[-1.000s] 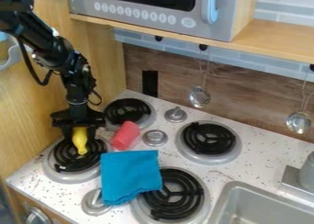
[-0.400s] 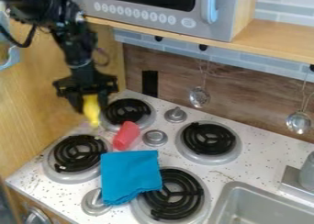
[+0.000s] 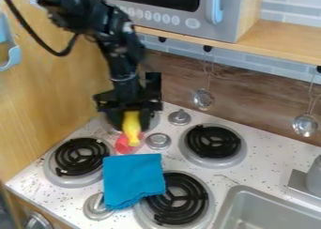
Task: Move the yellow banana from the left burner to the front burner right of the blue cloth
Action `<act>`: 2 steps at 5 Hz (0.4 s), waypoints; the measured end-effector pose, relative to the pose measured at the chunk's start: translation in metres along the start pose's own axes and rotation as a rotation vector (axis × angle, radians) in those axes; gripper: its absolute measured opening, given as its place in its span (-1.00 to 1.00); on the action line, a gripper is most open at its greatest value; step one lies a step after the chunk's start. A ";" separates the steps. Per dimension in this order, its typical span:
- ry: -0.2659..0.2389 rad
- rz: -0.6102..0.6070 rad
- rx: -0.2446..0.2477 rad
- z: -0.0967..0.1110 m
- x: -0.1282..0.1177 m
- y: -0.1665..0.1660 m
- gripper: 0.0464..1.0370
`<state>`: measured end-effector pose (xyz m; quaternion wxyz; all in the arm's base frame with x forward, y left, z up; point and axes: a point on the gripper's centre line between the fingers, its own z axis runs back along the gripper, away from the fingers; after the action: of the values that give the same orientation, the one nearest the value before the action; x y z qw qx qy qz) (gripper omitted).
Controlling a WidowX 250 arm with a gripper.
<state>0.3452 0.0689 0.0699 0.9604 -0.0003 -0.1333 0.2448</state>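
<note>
A pale wooden side panel point(image 3: 37, 110) stands at nine o'clock, with a light-blue handle point(image 3: 11, 58) at ten. At twelve, a grey microwave point(image 3: 229, 21) with a pale-blue handle and a row of round buttons sits on a light wooden shelf point(image 3: 291, 40) that runs on toward two. Blue-grey tiles point(image 3: 291, 12) line the wall above and below the shelf; a brown wood-grain backsplash point(image 3: 251, 94) lies lower, out to three. The speckled white surface point(image 3: 257, 169) meets a grey sink point(image 3: 270, 209) at five. Soft light glints on the metal.
</note>
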 end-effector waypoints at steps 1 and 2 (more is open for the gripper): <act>-0.004 -0.019 0.001 0.001 -0.009 -0.025 0.23; 0.033 0.030 0.015 -0.023 -0.023 -0.044 0.23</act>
<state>0.3526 0.0214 0.0449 0.9586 0.0007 -0.1155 0.2602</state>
